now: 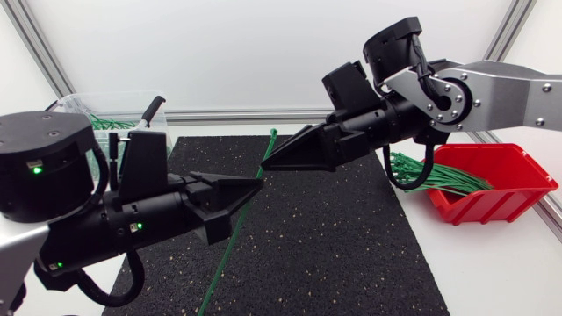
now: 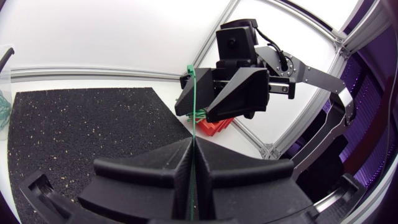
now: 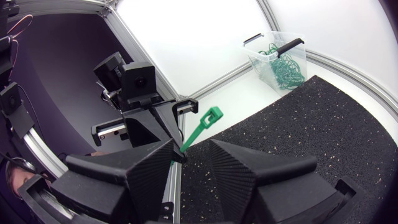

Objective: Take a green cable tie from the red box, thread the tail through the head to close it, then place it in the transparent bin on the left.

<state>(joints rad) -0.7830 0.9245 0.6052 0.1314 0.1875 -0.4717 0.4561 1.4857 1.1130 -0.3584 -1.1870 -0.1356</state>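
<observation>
Green cable tie (image 2: pixel 194 109) is clamped in our left end effector (image 1: pixel 250 189), whose fingers are pressed together on the strap. Its long axis climbs steeply from the tail, low on the near side, to the head just beside our right end effector (image 1: pixel 268 161), whose fingers stand apart. We judge the right arm nearer the head for threading above the black mat (image 1: pixel 334 246); on the white surface (image 1: pixel 492 272), the red box (image 1: pixel 518 189) sits far right and the transparent bin (image 1: pixel 79 104) far left.
</observation>
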